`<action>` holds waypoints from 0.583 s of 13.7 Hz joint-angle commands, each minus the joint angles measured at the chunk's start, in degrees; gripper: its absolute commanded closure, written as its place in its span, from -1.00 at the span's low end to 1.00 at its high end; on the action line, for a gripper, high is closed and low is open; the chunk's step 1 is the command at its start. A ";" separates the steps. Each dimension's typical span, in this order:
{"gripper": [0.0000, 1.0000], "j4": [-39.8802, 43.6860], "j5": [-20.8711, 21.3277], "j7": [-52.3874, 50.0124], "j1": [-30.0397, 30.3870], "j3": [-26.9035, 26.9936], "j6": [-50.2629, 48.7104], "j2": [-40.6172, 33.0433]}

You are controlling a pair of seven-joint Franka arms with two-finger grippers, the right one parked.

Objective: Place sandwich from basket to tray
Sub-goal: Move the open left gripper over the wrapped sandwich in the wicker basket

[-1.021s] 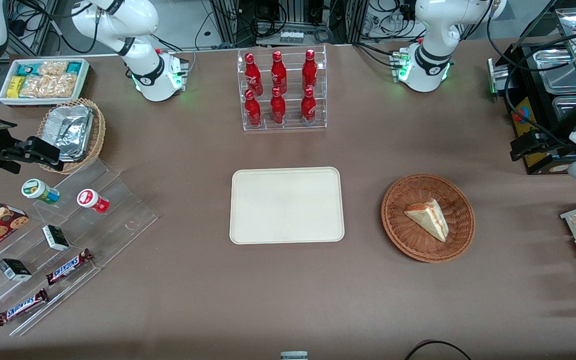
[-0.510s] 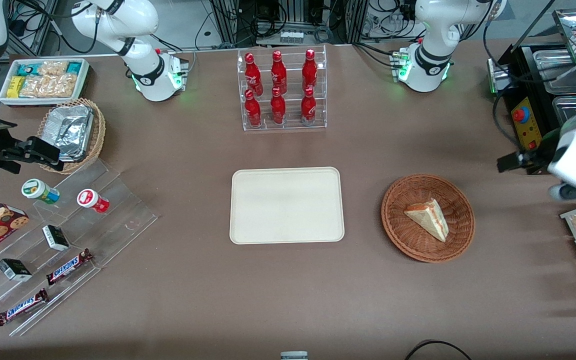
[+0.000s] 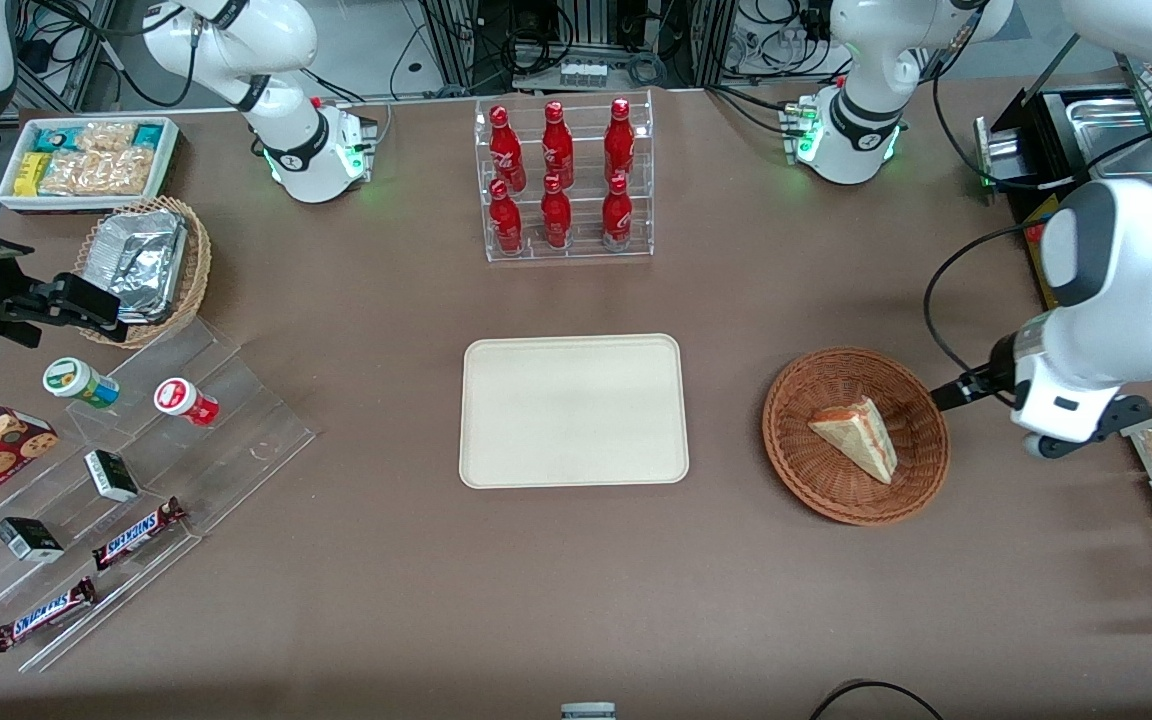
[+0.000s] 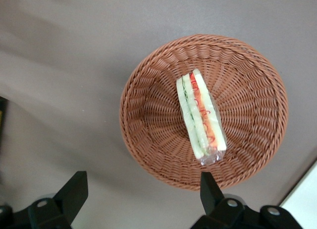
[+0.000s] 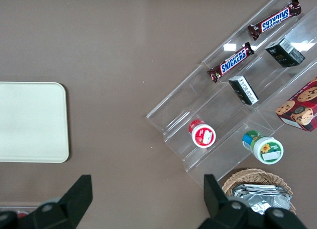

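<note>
While the gripper [image 4: 143,199] hangs above the desk [image 3: 576,600] with its jaws spread wide and nothing between them, the wrist view shows one fingertip [image 4: 75,187] over bare desk just outside the wicker and the other [image 4: 208,182] over the rim, so the gap between them sits off the sandwich [image 4: 199,113] and short of it. That wedge lies inside the reddish-brown basket [image 4: 148,140], roughly at its middle, standing on edge with its striped filling edge turned up toward the wrist camera; its long axis runs nearly square to the line joining the two fingertips, which looks a fair match for closing across the narrow thickness, though how high the jaws stand over the rim is hard to judge. From the front, the working arm's wrist hovers beside the basket [image 3: 798,460], toward that arm's end of the desk, and the sandwich [image 3: 856,436] lies between it and the cream tray [image 3: 476,470], which is bare and well apart from the basket.
</note>
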 commanded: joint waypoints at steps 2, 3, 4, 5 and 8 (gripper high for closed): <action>-1.00 -2.47 -0.18 -13.71 -4.17 0.01 5.90 2.08; -1.00 -2.99 0.08 -17.23 -5.32 0.01 7.83 3.13; -1.00 -3.87 0.17 -20.23 -5.94 0.01 9.94 3.84; -1.00 -5.27 0.26 -21.82 -6.47 0.01 12.31 4.11; -1.00 -10.10 0.70 -22.10 -6.56 0.19 18.03 3.85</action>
